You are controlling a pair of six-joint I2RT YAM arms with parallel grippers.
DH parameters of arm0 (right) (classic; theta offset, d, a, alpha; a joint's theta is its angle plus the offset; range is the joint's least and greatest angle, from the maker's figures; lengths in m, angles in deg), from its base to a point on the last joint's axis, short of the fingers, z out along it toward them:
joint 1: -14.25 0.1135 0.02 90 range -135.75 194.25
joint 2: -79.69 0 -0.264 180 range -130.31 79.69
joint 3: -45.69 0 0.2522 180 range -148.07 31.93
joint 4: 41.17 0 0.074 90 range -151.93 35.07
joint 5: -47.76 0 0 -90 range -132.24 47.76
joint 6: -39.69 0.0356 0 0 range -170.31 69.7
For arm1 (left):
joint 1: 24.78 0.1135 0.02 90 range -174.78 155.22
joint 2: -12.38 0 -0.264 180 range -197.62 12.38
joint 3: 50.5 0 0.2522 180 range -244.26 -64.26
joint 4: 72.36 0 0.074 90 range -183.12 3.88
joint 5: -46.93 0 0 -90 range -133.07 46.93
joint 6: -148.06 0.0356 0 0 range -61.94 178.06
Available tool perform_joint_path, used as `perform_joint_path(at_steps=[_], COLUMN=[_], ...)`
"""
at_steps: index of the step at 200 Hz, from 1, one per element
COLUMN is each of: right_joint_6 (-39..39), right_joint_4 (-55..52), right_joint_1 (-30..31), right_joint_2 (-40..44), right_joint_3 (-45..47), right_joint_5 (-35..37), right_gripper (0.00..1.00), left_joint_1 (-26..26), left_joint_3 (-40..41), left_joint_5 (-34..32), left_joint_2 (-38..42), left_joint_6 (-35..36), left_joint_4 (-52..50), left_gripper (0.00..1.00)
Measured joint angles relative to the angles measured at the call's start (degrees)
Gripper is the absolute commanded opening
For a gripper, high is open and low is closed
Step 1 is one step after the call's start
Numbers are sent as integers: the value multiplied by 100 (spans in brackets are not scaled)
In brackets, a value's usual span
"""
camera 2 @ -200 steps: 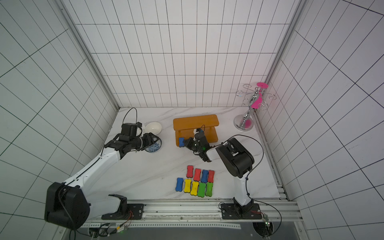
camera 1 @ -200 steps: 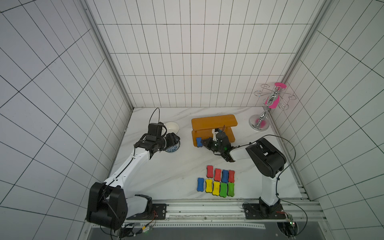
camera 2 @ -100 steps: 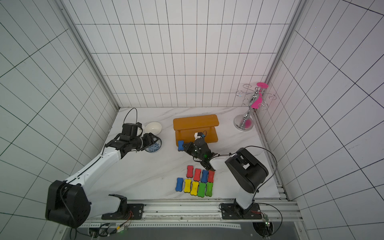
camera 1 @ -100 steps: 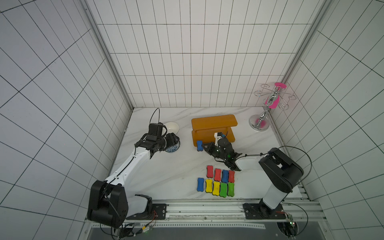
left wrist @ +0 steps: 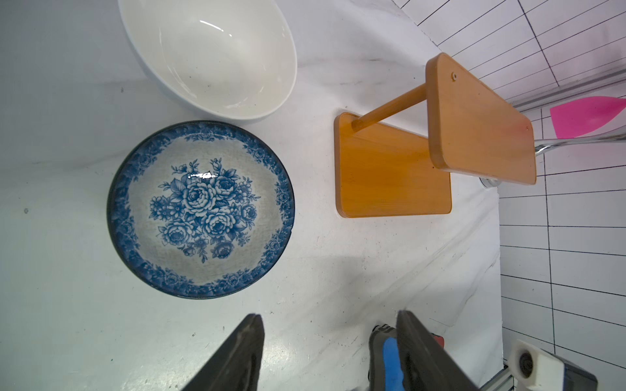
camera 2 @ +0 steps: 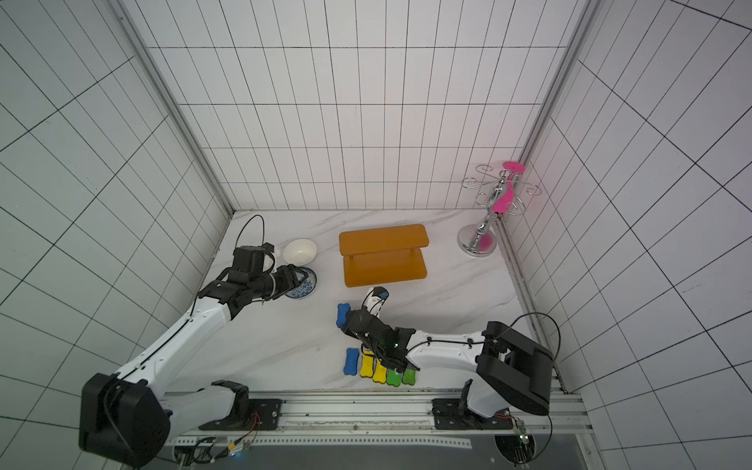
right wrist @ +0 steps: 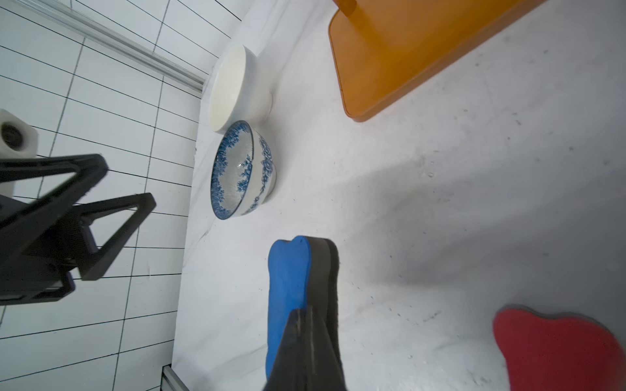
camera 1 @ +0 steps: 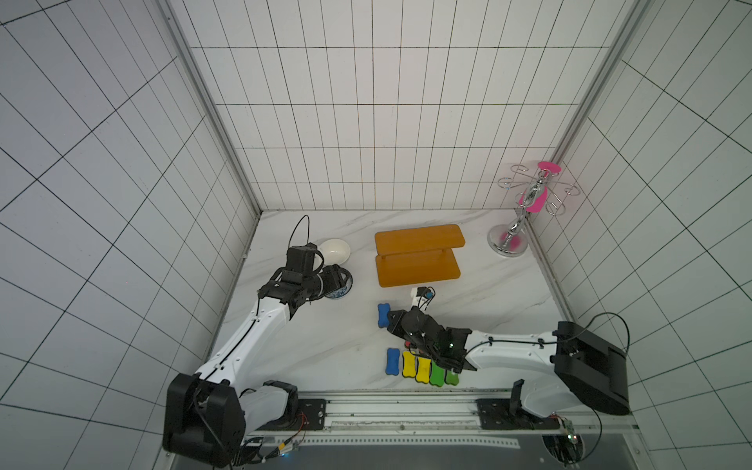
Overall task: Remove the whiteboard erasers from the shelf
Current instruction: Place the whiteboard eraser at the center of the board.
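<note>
Blue eraser (right wrist: 288, 270) is being pinched by the right tool (right wrist: 305, 325) near the tabletop (camera 1: 325, 337) middle; left tool (left wrist: 327, 331) is gaping, empty.

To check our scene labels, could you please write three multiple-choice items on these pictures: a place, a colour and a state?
1. Relative to the plain white ceramic bowl, the blue-and-white floral ceramic bowl stands: A inside it; B beside it; C on top of it.
2. The bone-shaped foam eraser in the right gripper is: A red; B blue; C green.
3. The left gripper is: A open; B shut; C holding a bowl.
Answers: B, they sit side by side; B, its foam is blue; A, its jaws stand apart, empty.
</note>
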Motion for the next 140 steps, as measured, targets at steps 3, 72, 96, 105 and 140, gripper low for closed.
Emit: perform_joint_path(at_steps=[3,72,96,105,140], right_joint_6=[28,549,651,686,813], right_joint_4=[-20,-385,-328,-319,-219], right_joint_1=[15,136,136,136,136], right_joint_2=[-20,-243,-417,-452,-457], right_joint_3=[0,7,83,136,407], right_joint_5=[28,398,382,361,299], right_gripper=[0,0,0,0,0], left_joint_1=[0,0,0,0,0], left_joint_3=[0,20,26,26,26], left_joint_5=[2,70,68,68,66], left_joint_2=[9,118,118,118,118], left_joint_6=[2,2,2,2,2], left_joint_4=[0,7,4,2,2], left_gripper=[66,66,67,66,67])
